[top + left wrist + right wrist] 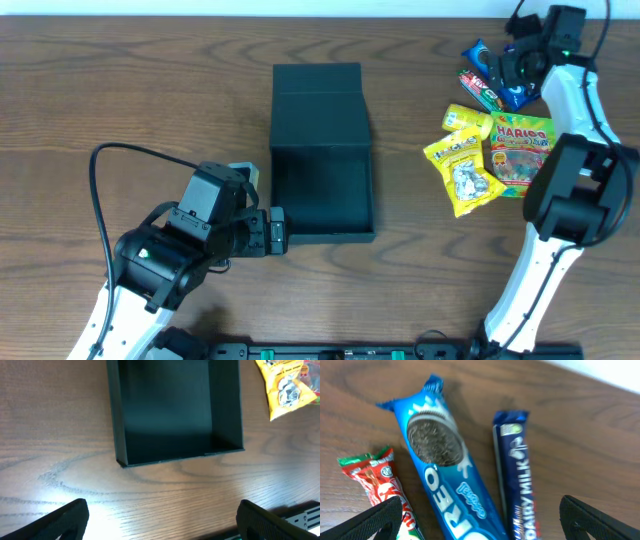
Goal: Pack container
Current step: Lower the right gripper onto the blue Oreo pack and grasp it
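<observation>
My left gripper (pixel 276 230) hangs high beside the near left corner of the container (pixel 325 237), its fingers spread wide apart over bare wood. The container sits near the middle of the table (pixel 150 80), a dark box with its inside facing up and its lid (pixel 318 90) folded back flat on the far side. From my left wrist I look down into it. My right gripper (pixel 505 72) is well apart from the box, at the far right corner, and it too stands wide open, clamped on nothing. Below it lie a blue Oreo packet (pixel 445 475), a dark blue chocolate bar (pixel 517 475) just beside it, and a red and green wrapper (pixel 380 480) on the other side. Nearer to me lie a gummy bag (pixel 520 150), a yellow bag and a yellow bottle (pixel 462 170), between those snacks and my right arm.
</observation>
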Controlling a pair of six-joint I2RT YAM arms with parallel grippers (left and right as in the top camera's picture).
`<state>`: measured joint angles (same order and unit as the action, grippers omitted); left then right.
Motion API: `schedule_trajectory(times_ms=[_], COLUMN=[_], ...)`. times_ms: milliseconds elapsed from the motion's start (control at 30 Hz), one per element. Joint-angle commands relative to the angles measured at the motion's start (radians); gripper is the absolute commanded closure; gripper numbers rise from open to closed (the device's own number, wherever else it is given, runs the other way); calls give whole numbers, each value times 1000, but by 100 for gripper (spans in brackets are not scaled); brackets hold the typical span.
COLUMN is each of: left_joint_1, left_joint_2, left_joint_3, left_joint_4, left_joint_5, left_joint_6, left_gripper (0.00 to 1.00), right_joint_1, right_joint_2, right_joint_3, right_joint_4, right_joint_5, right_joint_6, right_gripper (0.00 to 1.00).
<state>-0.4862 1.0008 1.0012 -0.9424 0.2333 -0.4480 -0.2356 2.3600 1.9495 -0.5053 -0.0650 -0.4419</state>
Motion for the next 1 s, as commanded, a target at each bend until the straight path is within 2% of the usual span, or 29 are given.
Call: schedule_trajectory(times_ms=[0, 233, 500, 800, 967], left_joint_1=[2, 2, 2, 2, 2], left_joint_2=[1, 1, 1, 1, 1], left_joint_3=[17, 17, 17, 17, 17], left_joint_4=[0, 0, 2, 6, 13], left_joint_5=[4, 4, 4, 3, 3], left_joint_6=[6, 5, -2, -2, -2], left_gripper=[5, 5, 5, 5, 5], right_joint_1=[-12, -21, -17, -12, -12], right_joint_2=[32, 61, 82, 89, 104], right_joint_3=[20, 20, 19, 18, 18], right_joint_4=[3, 27, 45, 38, 39], right_joint_5=[-19, -14, -22, -48, -47], right_joint_6=[-39, -39, -37, -37, -38], right_gripper=[1, 3, 26, 31, 27])
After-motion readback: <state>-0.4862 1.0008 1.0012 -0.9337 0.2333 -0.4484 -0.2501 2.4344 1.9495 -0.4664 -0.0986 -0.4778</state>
